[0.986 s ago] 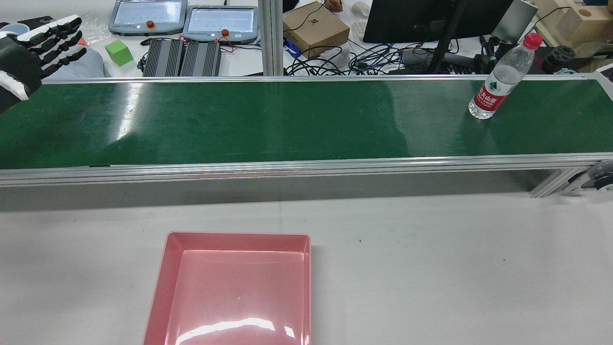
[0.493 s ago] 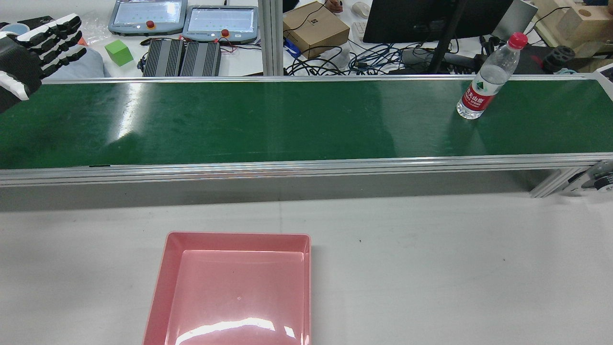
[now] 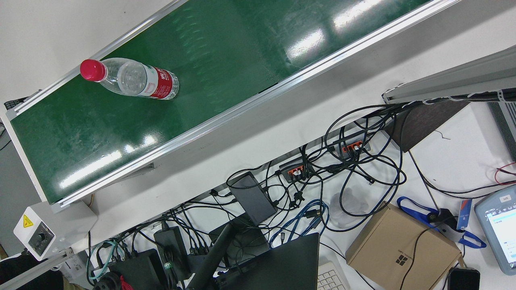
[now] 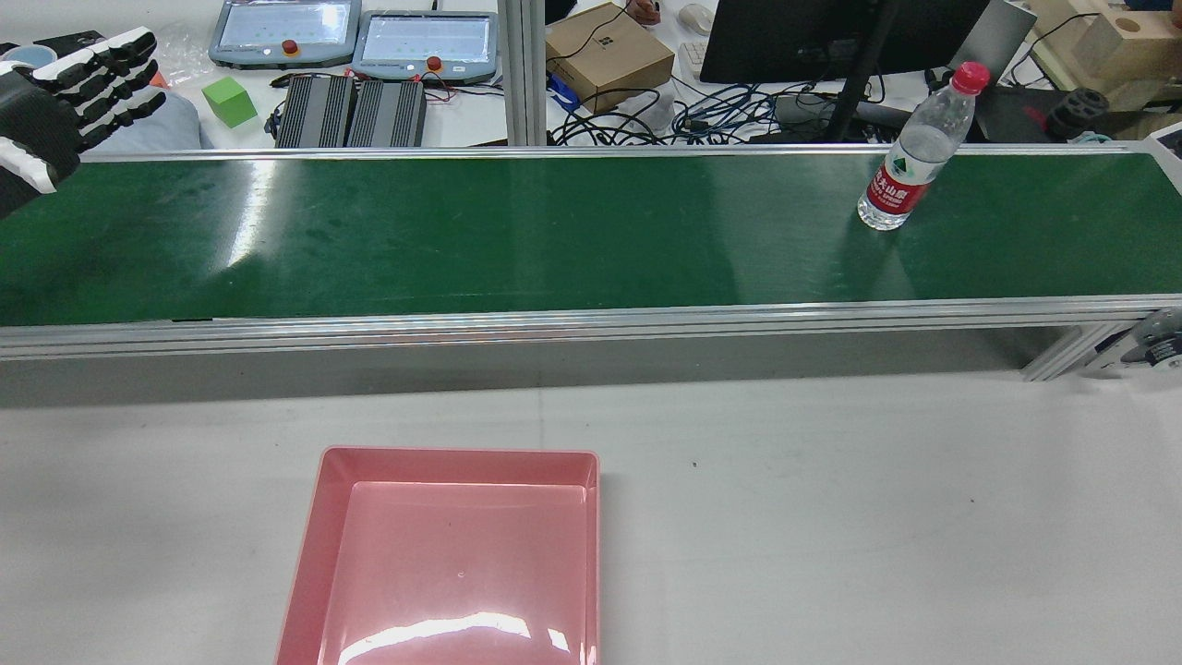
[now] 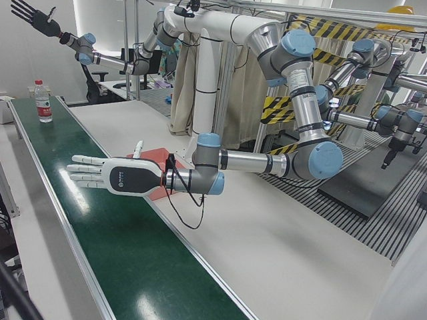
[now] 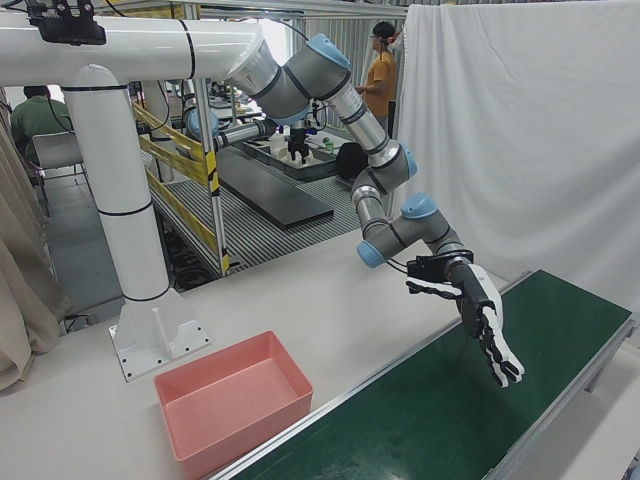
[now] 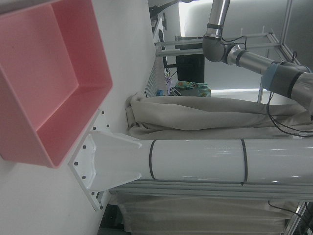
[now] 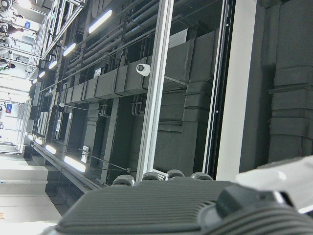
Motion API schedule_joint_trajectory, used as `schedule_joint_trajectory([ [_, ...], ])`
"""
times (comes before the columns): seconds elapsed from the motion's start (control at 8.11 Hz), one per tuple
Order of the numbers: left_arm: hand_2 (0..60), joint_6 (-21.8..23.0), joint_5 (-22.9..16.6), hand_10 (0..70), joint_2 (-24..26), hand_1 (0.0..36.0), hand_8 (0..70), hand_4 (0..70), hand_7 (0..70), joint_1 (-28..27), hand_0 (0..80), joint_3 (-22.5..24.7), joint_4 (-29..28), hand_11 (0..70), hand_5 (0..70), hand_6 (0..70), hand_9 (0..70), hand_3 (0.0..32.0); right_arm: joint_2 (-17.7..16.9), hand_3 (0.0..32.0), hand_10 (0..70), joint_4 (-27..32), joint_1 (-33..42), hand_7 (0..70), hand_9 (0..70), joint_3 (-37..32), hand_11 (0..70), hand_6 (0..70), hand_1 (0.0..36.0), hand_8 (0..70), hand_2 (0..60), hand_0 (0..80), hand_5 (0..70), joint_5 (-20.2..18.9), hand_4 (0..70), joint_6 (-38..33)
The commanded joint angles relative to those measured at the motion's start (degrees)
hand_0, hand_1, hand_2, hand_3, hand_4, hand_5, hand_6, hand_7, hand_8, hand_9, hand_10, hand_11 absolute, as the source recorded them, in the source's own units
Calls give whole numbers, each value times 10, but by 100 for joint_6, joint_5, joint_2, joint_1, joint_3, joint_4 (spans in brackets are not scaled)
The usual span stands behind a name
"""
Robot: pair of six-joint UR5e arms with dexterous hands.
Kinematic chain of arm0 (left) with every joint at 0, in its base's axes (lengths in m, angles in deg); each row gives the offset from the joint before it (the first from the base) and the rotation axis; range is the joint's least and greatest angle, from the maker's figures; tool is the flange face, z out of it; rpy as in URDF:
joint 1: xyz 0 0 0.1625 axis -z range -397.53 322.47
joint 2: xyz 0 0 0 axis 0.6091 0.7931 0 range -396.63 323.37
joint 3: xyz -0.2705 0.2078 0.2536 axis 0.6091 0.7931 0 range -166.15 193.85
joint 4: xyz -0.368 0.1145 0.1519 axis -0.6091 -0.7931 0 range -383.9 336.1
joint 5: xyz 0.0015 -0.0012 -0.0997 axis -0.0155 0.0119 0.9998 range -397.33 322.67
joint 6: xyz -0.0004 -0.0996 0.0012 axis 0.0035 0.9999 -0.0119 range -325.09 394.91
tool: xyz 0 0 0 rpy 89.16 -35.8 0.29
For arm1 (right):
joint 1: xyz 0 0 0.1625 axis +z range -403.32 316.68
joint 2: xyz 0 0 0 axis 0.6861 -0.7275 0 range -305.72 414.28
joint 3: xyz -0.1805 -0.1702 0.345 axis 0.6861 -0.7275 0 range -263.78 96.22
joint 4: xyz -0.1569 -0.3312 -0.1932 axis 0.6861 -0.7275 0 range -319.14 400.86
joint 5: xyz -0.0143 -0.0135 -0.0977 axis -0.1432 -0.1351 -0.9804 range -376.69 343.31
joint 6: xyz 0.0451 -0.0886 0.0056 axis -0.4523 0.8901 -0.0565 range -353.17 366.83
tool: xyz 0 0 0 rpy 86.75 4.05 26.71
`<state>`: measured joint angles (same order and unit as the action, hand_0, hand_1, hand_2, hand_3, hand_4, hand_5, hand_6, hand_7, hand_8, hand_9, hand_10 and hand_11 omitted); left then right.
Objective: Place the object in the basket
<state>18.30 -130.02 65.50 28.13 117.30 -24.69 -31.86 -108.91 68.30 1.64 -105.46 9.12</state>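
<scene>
- One left hand (image 4: pixel 51 102) hovers flat above one end of the green belt (image 4: pixel 554 231), its fingers stretched straight and apart, holding nothing.
- One right hand (image 5: pixel 32 17) is raised high in the air with its fingers fanned out and nothing in it. Only the left-front view shows it from outside.
- One water bottle (image 4: pixel 900 166) with a red cap and red label stands upright on the belt. It is well apart from the left hand, toward the opposite end of the belt, and touches neither hand. In the left-front view it sits low beneath the raised right hand.
- One pink basket (image 4: pixel 309 554) rests on the white surface (image 4: pixel 831 517). It is on the robot's side of the belt, near the left hand and well apart from the bottle, with nothing inside it.
- Beyond the belt from the left hand lie two teach pendants (image 4: pixel 282 28), one green cube (image 4: pixel 228 100) and one cardboard box (image 4: pixel 609 55).
</scene>
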Motion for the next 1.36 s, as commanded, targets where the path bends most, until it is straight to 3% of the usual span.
schedule_joint_trajectory([
  [0.0, 0, 0, 5, 31, 0, 32, 0, 86, 0, 0, 489, -1, 35, 55, 57, 0, 0, 0, 0, 0, 0, 0, 0, 0, 0, 0, 0, 0, 0, 0, 0, 0, 0, 0, 0, 0],
  [0.37, 0, 0, 5, 32, -9, 33, 0, 104, 0, 0, 493, -1, 53, 56, 2, 0, 0, 0, 0, 0, 0, 0, 0, 0, 0, 0, 0, 0, 0, 0, 0, 0, 0, 0, 0, 0],
  [1.23, 0, 0, 5, 34, -9, 32, 11, 112, 0, 0, 489, 8, 53, 59, 32, 0, 3, 0, 0, 0, 0, 0, 0, 0, 0, 0, 0, 0, 0, 0, 0, 0, 0, 0, 0, 0],
])
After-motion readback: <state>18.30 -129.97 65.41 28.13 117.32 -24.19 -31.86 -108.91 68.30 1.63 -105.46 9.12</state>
